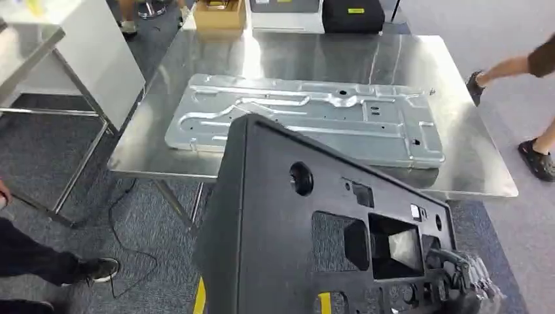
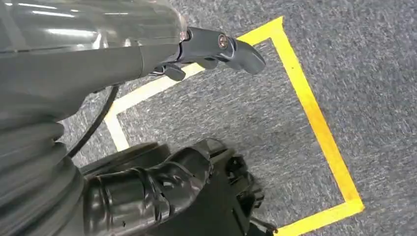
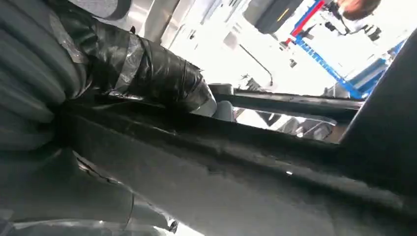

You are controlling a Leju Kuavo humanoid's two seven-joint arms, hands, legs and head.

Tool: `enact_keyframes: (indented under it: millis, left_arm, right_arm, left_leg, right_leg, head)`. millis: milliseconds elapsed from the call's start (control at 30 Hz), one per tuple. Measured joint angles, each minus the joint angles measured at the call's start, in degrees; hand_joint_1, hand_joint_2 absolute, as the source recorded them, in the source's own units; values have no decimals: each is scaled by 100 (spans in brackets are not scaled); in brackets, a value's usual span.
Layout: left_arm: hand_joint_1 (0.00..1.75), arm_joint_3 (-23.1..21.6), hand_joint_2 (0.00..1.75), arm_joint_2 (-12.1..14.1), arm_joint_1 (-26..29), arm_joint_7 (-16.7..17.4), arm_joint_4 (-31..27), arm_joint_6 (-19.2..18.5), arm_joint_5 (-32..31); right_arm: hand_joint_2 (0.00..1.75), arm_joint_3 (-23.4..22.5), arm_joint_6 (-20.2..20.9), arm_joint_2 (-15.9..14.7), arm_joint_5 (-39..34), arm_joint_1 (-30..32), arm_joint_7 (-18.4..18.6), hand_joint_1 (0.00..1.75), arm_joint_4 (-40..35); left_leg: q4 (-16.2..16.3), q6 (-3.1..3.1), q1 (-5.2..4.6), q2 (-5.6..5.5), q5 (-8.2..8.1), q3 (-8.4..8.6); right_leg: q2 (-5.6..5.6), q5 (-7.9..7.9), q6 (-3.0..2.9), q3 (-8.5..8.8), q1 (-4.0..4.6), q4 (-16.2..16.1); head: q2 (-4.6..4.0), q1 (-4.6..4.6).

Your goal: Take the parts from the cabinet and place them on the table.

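**Black panel held up in front of the steel table**

A large black plastic panel (image 1: 294, 229) with a round hole and several square cut-outs stands tilted in the foreground of the head view, nearer the robot than the steel table (image 1: 471, 163) and hiding part of the table's near edge. The right hand (image 1: 468, 278) grips the panel at its lower right edge, its fingers hooked through one of the cut-outs. In the right wrist view the tape-wrapped fingers (image 3: 147, 73) lie curled over the panel's dark rim (image 3: 236, 147), pressed against it.

On the table, beyond the panel, lies a flat silver metal sheet (image 1: 307, 118) with pressed ridges and small holes. It rests lengthwise across the middle of the tabletop, its near edge partly covered by the panel's top corner.

The left hand (image 2: 162, 191) appears in the left wrist view over grey carpet marked with yellow tape lines (image 2: 314, 123). Its thumb (image 2: 231, 49) sticks out straight, and its dark fingers are open.

Beyond the table's far edge stand a cardboard box (image 1: 219, 13) and a black case (image 1: 353, 16). A person's legs and shoes (image 1: 537, 157) show to the right of the table, and another person's shoe (image 1: 98, 268) to its left, on the carpet beside a black cable (image 1: 121, 222).
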Motion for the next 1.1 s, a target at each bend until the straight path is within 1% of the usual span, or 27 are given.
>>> enact_keyframes:
  millis: [33, 67, 100, 167, 200, 233, 267, 333, 367, 400, 433, 500, 533, 567, 600, 633, 667, 700, 733, 767, 833, 867, 900, 1000, 1033, 1067, 1100]
  left_arm:
    - [0, -2, 175, 4, -9, 0, 0, 0, -2]
    - [0, -2, 175, 4, -12, -2, 0, 0, -4]
    - [0, -2, 175, 4, -10, -2, 0, 0, -4]
    - [0, -2, 175, 4, 3, -2, 0, 0, -9]
    - [0, -2, 175, 4, 15, -2, 0, 0, -13]
    - [0, -4, 175, 4, 27, -2, 0, -2, -22]
    - [0, -7, 175, 4, 33, -2, 0, -2, -35]
    - [0, -11, 175, 11, 28, -4, 0, -9, -68]
    - [0, -13, 175, 13, 33, -7, 0, -13, -79]
    - [0, -13, 175, 13, 27, -7, 0, -17, -83]
    - [0, -20, 175, 13, -19, -4, 0, -20, -94]
    - [0, -24, 175, 19, -3, 0, 0, -20, -116]
    - [0, -24, 175, 24, 6, 0, 0, -20, -120]
    - [0, -26, 175, 24, 13, 0, 0, -20, -120]
    - [0, -28, 175, 24, 6, 0, 0, -26, -125]
    - [0, -33, 175, 24, -6, 0, 0, -33, -135]
    - [0, -41, 175, 24, -15, 0, 0, -46, -146]
    - [0, -50, 175, 24, -15, 2, 0, -55, -164]
    - [0, -59, 175, 28, -11, 4, 0, -63, -177]
    - [0, -63, 175, 28, -5, 9, 0, -74, -181]
    - [0, -81, 175, 28, -1, 11, 0, -94, -186]
    - [0, -96, 175, 28, 1, 11, 0, -105, -190]
    - [0, -109, 175, 28, -14, 20, 2, -105, -197]
    - [0, -129, 175, 28, -27, 28, 2, -103, -201]
    - [0, -136, 175, 31, -40, 33, 2, -103, -201]
    - [0, -140, 175, 35, -40, 33, 2, -103, -201]
    - [0, -144, 175, 33, -42, 33, 2, -101, -201]
  right_arm:
    - [175, -2, 0, -2, 13, -12, 0, 175, -13]
    - [175, -7, 0, -5, 22, -30, 0, 175, -29]
    - [175, -9, 0, -5, 28, -50, 0, 175, -29]
    - [175, -11, 0, -7, 28, -70, 0, 175, -29]
    - [175, -11, 0, -9, 37, -73, 0, 175, -29]
    - [175, -13, 0, -13, 50, -76, 0, 175, -29]
    - [175, -15, 0, -20, 61, -91, 0, 175, -29]
    - [175, -24, 0, -53, 90, -153, 24, 175, -29]
    - [175, -35, 0, -77, 112, -201, 63, 175, -29]
    - [175, -46, 0, -105, 123, -253, 107, 175, -24]
    - [175, -53, 0, -145, 142, -297, 151, 175, -22]
    - [175, -65, 0, -220, 173, -385, 205, 175, -22]
    - [175, -74, 0, -260, 188, -427, 216, 175, -26]
    - [175, -83, 0, -293, 199, -450, 223, 175, -24]
    - [175, -92, 0, -319, 219, -483, 225, 175, -24]
    - [175, -92, 0, -343, 227, -507, 227, 175, -24]
    - [175, -98, 0, -387, 236, -529, 245, 175, -20]
    - [175, -103, 0, -424, 249, -551, 260, 175, -7]
    - [175, -105, 0, -457, 256, -578, 289, 175, 11]
    - [175, -107, 0, -494, 267, -611, 319, 175, 28]
    - [175, -118, 0, -570, 293, -707, 415, 175, 61]
    - [175, -124, 0, -603, 306, -755, 435, 175, 70]
    - [175, -136, 0, -634, 308, -797, 474, 175, 87]
    - [175, -160, 0, -691, 315, -835, 514, 175, 105]
    - [175, -164, 0, -704, 317, -845, 522, 175, 107]
    - [175, -168, 0, -711, 319, -849, 522, 175, 107]
    - [175, -170, 0, -713, 324, -865, 522, 175, 107]
  left_leg:
    - [30, -37, 16, 6, -56, 33]
    - [238, -62, 18, 10, -143, -39]
    - [622, -80, 24, 10, -313, -242]
    - [1587, -104, 38, 10, -643, -836]
    - [1879, -107, 40, 11, -656, -1065]
    - [1879, -103, 41, 11, -506, -1155]
    - [1617, -88, 41, 11, -217, -1116]
    - [678, -25, 39, 11, 453, -810]
    - [357, 18, 28, 16, 569, -702]
    - [291, 43, -20, 17, 505, -675]
    - [260, 65, -28, 19, 440, -642]
    - [231, 108, -50, 12, 414, -641]
    - [137, 154, 20, 2, 442, -564]
    - [90, 168, 13, 6, 444, -512]
    - [68, 228, 15, 16, 420, -467]
    - [69, 251, 12, 15, 403, -444]
    - [69, 270, 2, 15, 372, -417]
    - [72, 274, -3, 14, 344, -392]
    - [75, 271, -6, 8, 308, -353]
    - [78, 266, -5, 1, 269, -299]
    - [98, 236, -5, -5, 174, -173]
    - [101, 213, -5, -4, 118, -167]
    - [123, 167, -48, -7, 71, -142]
    - [66, 96, -34, -11, 38, -107]
    - [55, 63, -56, -5, 12, -79]
    - [100, 28, -34, -1, -29, -55]
    - [318, 3, -37, 6, -131, -145]
  right_leg:
    - [0, 4, -44, 70, -47, -64]
    - [-13, -22, -83, 118, -42, -90]
    - [-34, -44, -118, 148, -41, -95]
    - [-44, -105, -143, 196, -25, -95]
    - [-41, -136, -145, 229, -18, -95]
    - [-32, -168, -143, 272, -16, -95]
    - [-18, -208, -137, 333, -12, -95]
    - [-10, -293, -116, 469, -5, -95]
    - [-11, -334, -97, 477, -8, -101]
    - [-6, -367, -43, 467, 31, -76]
    - [-3, -366, -7, 454, 3, -90]
    - [-12, -378, 45, 482, -11, -144]
    - [-15, -409, 88, 526, 12, -136]
    - [-21, -427, 101, 528, -11, -60]
    - [-15, -572, 97, 396, -2, 224]
    - [-13, -753, 108, 161, 0, 631]
    - [-13, -932, 122, -146, -5, 1128]
    - [-13, -1014, 132, -402, -4, 1492]
    - [-14, -933, 139, -572, -4, 1644]
    - [-14, -705, 136, -573, -4, 1485]
    - [-15, -50, 111, -279, -3, 631]
    - [-15, 196, 82, -121, -1, 178]
    - [-13, 62, 67, -65, 51, 86]
    - [-2, 17, -7, -22, 59, 23]
    - [14, 18, -39, 8, 12, -24]
    - [4, 21, -63, 64, -17, -69]
    - [-3, -3, -104, 105, -21, -87]
  head:
    - [0, -4]
    - [0, -2]
    - [0, -9]
    - [0, -9]
    - [0, -8]
    - [0, -6]
    - [0, -9]
    - [0, -9]
    - [0, -2]
    - [0, -2]
    - [0, -11]
    - [0, -7]
    - [0, -11]
    - [0, -4]
    - [0, -2]
    - [0, 2]
    - [0, -2]
    - [0, 2]
    - [0, -2]
    - [0, 0]
    - [0, 0]
    - [0, 2]
    - [0, 0]
    - [0, -6]
    - [0, -4]
    - [0, -7]
    - [0, -17]
